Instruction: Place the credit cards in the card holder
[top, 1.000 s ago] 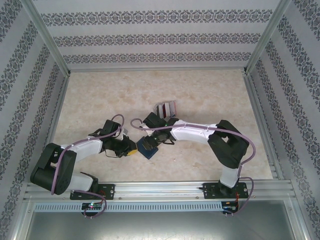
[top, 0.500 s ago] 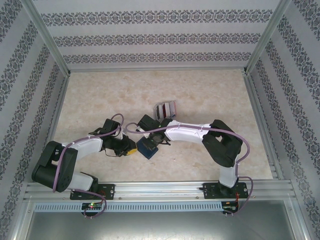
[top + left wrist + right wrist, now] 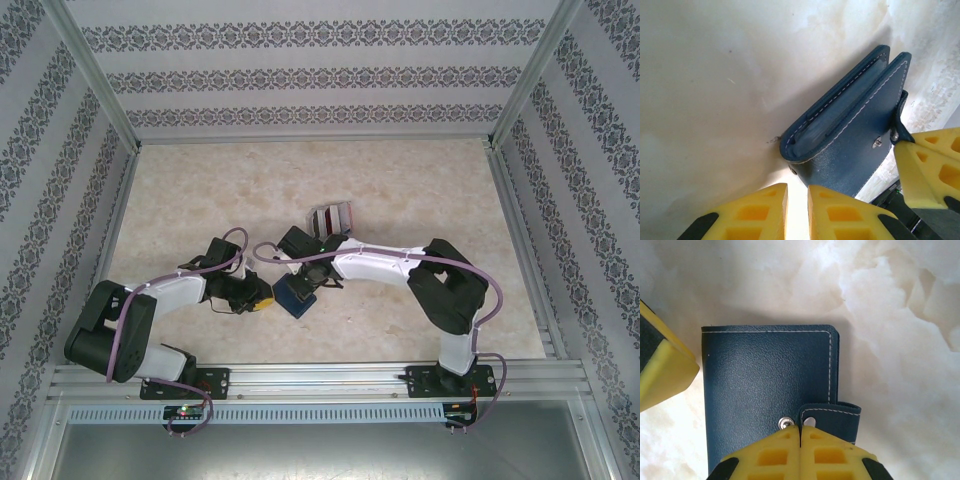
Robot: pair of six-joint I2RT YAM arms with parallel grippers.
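Note:
The navy card holder (image 3: 296, 294) lies folded shut on the table between my two grippers. In the right wrist view the card holder (image 3: 765, 375) has a pale snap button (image 3: 785, 423) beside its loose strap (image 3: 832, 415). My right gripper (image 3: 801, 432) is shut on that strap's edge. In the left wrist view the card holder (image 3: 855, 135) lies just ahead, the strap running into the right gripper's fingers (image 3: 925, 165). My left gripper (image 3: 797, 200) is almost shut, a narrow slit between its pads and nothing in it, beside the holder's left edge. The credit cards (image 3: 332, 217) stand bunched behind the right gripper (image 3: 303, 283).
The cards are red, white and dark and sit at the table's middle. The marble-patterned table (image 3: 400, 180) is fenced by metal rails and patterned walls. Both forearms lie low across the near half, with the left gripper (image 3: 262, 298) near the wallet.
The right gripper has closed on the edge of the card holder's strap. The left arm has hardly moved.

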